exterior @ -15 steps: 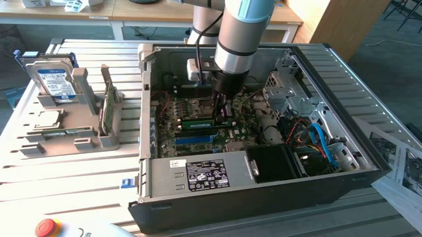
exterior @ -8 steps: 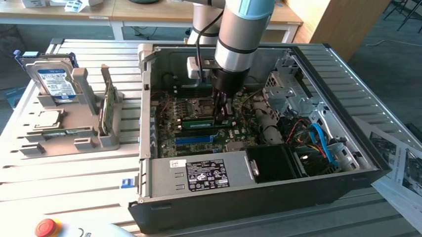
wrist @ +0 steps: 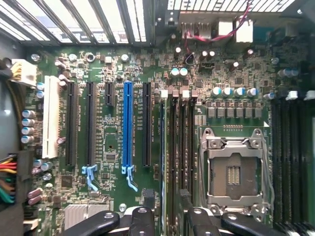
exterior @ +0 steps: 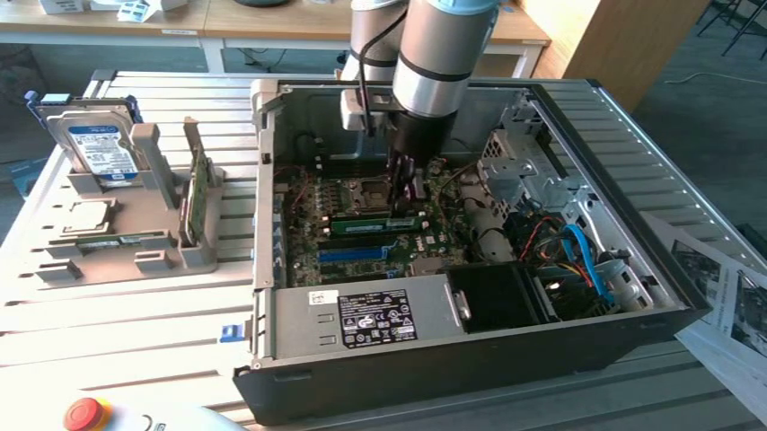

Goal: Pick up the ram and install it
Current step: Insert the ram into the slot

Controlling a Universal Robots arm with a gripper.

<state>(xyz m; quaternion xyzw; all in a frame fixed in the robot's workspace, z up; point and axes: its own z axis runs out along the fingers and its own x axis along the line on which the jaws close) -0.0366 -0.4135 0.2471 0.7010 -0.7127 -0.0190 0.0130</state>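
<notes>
Jaws of the gripper (exterior: pixel 410 190) (wrist: pixel 166 197) are part open, the gap wider than the ram's edge. They straddle the ram (exterior: pixel 374 224) (wrist: pixel 163 147); contact on either side cannot be told. Ram stands on edge at a memory slot of the motherboard (wrist: pixel 110 162), near the CPU socket (wrist: pixel 233 172), inside the case (exterior: pixel 419 382). Depth of seating unclear. One end is hidden under the jaws. Neighbouring slots run close alongside. Drive cage (exterior: pixel 518 166) and power supply (exterior: pixel 359 319) are well apart.
</notes>
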